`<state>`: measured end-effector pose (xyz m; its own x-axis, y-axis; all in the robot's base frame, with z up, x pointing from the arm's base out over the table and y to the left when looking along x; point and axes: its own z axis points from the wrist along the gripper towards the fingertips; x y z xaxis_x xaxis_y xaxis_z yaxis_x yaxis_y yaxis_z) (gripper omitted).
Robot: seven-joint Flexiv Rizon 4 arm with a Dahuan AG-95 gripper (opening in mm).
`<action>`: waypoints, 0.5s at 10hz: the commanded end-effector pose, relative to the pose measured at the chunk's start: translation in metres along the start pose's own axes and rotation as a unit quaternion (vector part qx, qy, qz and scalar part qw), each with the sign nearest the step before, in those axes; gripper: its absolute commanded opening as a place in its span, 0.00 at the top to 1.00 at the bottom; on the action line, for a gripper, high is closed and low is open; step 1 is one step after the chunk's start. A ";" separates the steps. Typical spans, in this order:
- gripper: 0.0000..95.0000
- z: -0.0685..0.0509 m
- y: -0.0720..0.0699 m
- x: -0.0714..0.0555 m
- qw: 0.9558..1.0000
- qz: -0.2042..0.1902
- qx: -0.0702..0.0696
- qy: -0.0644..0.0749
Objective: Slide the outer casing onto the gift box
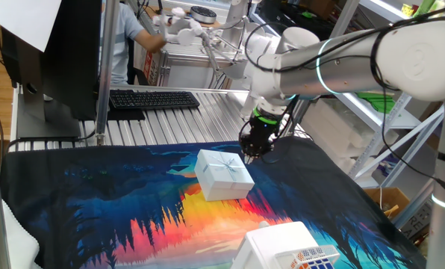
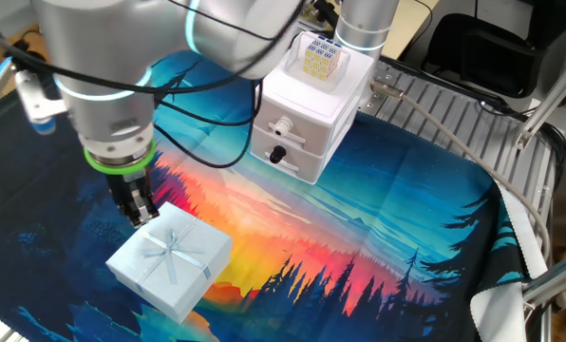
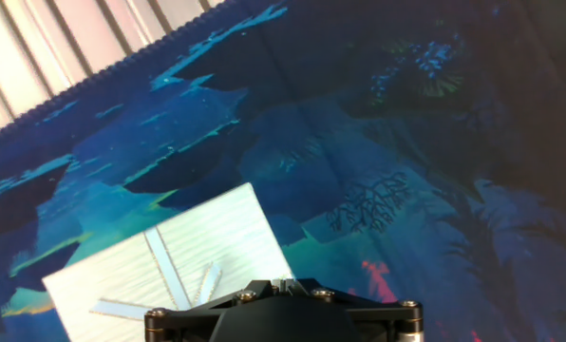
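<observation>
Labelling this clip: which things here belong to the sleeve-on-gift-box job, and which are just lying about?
Job:
gift box, ribbon-patterned
gripper, beside it

Lying about:
larger white drawer unit with cube on top
keyboard
printed mat

bright even indoor light, soft shadows; hand view dimmer, slightly blurred.

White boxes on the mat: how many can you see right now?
2. The ribbon-patterned gift box lies beside the gripper; the larger one, a drawer unit with a cube on top, stands apart.
</observation>
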<state>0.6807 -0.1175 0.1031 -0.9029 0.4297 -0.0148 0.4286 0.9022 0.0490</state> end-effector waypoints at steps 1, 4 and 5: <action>1.00 0.000 0.000 0.002 1.000 -0.024 -0.012 -0.002; 1.00 0.000 0.000 0.003 0.999 -0.049 -0.021 -0.002; 1.00 -0.002 0.003 0.006 0.999 -0.048 -0.026 0.002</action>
<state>0.6761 -0.1099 0.1062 -0.9422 0.3345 -0.0210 0.3309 0.9384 0.0994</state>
